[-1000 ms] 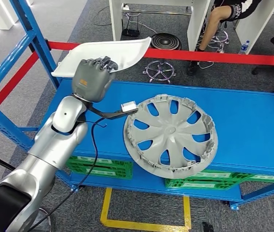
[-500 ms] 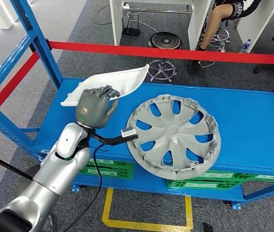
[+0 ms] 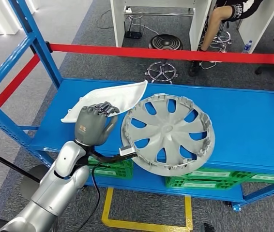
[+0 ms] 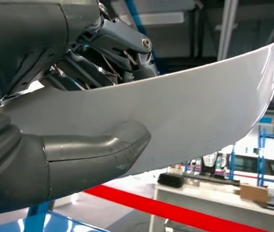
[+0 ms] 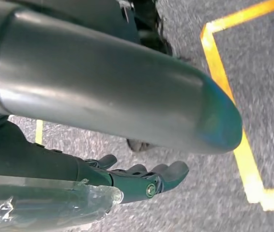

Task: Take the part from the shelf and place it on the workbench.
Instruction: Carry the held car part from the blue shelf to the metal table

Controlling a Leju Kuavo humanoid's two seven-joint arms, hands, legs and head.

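Up in the head view, the left robot hand [image 3: 93, 124] grips a long white curved plastic panel [image 3: 108, 99] by its near edge, fingers [image 3: 104, 109] curled over the top of it. The panel reaches away from the robot hand to both sides, above the blue shelf [image 3: 245, 125], and its far tip sits just beside the rim of a grey hubcap [image 3: 168, 134] lying flat on that shelf, immediately to the right of the robot hand. Whether panel and shelf touch cannot be told. Green crates [image 3: 110, 166] sit on the lower level beneath the robot hand, a red barrier bar [image 3: 187, 54] runs beyond the shelf, and a seated person's leg [image 3: 212, 29] shows farther back beside a stool [image 3: 164, 43].

Closer, the left wrist view shows the thick grey thumb [image 4: 102, 154] pressed against one face of the white panel [image 4: 201, 111], with the darker fingers [image 4: 128, 43] clamped on the opposite face.

Lastly, the right wrist view shows the right robot hand [image 5: 146, 179] hanging over grey floor [image 5: 208, 208] with yellow tape lines [image 5: 237, 150], its dark fingers extended, slightly apart and holding nothing.
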